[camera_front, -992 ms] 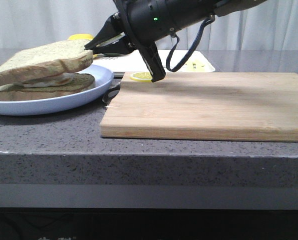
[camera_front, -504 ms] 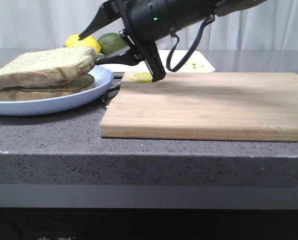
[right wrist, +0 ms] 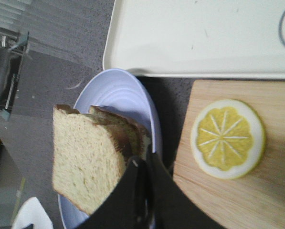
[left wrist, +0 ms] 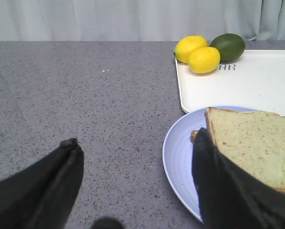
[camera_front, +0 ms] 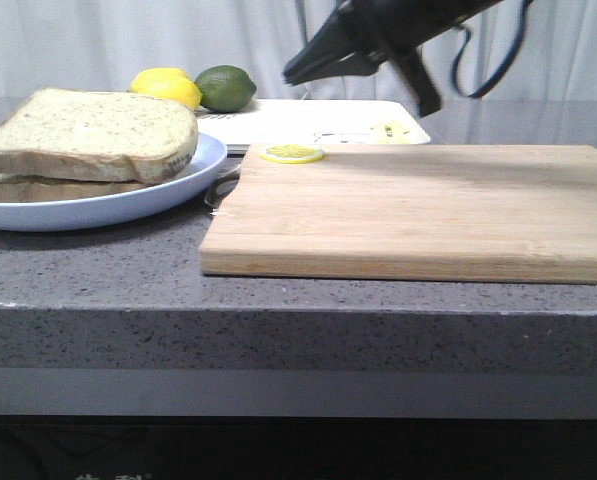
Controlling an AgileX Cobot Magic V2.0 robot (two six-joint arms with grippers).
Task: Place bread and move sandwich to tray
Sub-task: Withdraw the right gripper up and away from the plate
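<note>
Greenish bread (camera_front: 93, 132) now flat atop sandwich (camera_front: 78, 160); right end effector (camera_front: 313, 60) let go, lifted; left end effector (left wrist: 135, 186) spread wide.

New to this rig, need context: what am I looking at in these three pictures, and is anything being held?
It is a two-armed table robot.

The front view looks forward over a grey speckled counter. The other two pictures come from cameras on each wrist.

On the counter: a pale blue round plate carrying two stacked greenish-beige bread slices, a light wooden cutting board with a yellow lemon slice, and behind them a white rectangular tray with two yellow lemons and a green lime.

The right gripper hangs above the tray, holding nothing. The left gripper is open beside the plate, also holding nothing.
</note>
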